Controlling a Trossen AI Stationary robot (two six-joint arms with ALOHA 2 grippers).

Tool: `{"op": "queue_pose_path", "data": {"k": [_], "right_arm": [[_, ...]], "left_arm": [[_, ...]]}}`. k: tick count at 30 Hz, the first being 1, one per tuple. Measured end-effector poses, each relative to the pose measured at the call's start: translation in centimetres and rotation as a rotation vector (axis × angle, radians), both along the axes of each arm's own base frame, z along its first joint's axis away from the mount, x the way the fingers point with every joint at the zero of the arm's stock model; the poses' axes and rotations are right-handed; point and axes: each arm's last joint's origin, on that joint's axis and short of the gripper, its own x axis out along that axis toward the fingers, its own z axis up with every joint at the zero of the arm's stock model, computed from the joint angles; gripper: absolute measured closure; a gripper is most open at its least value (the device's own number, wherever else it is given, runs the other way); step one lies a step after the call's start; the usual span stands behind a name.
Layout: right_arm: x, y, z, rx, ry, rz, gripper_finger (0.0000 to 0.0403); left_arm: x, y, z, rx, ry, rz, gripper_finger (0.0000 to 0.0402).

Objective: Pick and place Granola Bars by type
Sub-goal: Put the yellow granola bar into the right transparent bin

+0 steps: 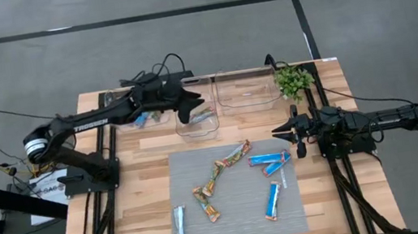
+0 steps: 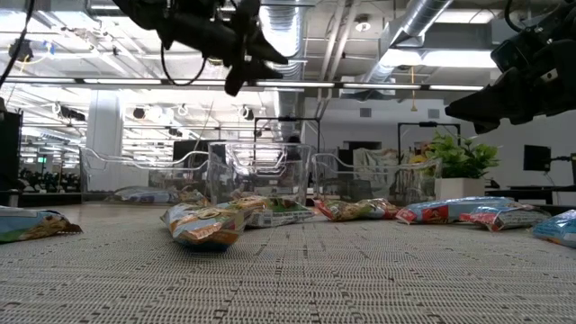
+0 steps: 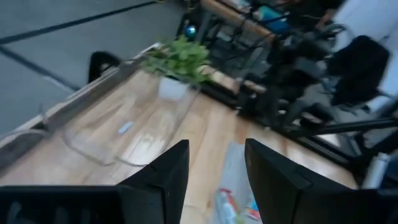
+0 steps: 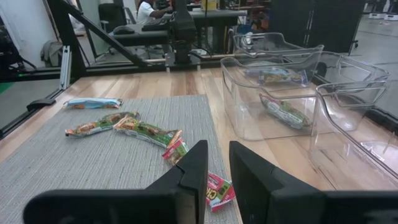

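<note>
Two dark robot arms work over a wooden tabletop (image 1: 141, 217). The left hand (image 1: 191, 103) hovers empty above a small clear plastic bin (image 1: 196, 124), fingers parted a little. One green wrapped granola bar (image 4: 283, 112) lies in that bin below it. The right hand (image 1: 286, 131) hovers empty, fingers slightly apart, just beside a blue bar with orange-red ends (image 1: 269, 158). More slim wrapped granola bars, green-orange (image 1: 217, 171) and blue-and-white (image 1: 179, 224), lie scattered on the grey woven mat (image 1: 241, 227) ahead of it. Risk: bars lying close together may get pinched in pairs, or a slick wrapper may slip free.
</note>
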Motion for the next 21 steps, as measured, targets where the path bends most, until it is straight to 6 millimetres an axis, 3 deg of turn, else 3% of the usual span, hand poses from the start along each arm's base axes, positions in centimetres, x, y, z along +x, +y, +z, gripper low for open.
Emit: {"op": "queue_pose_path", "data": {"k": [10, 16, 21], "right_arm": [[0.0, 0.0, 0.0, 0.000, 0.000, 0.000, 0.0344], [0.0, 0.0, 0.0, 0.000, 0.000, 0.000, 0.0344], [0.0, 0.0, 0.0, 0.000, 0.000, 0.000, 0.0344]], "left_arm": [[-1.6, -3.3, 2.5, -0.031, -0.048, -0.204, 0.0253], [-1.5, -6.7, 1.5, -0.009, 0.077, -0.345, 0.0253], [-1.4, -10.8, 0.3, 0.049, 0.202, -0.504, 0.0253]]}}
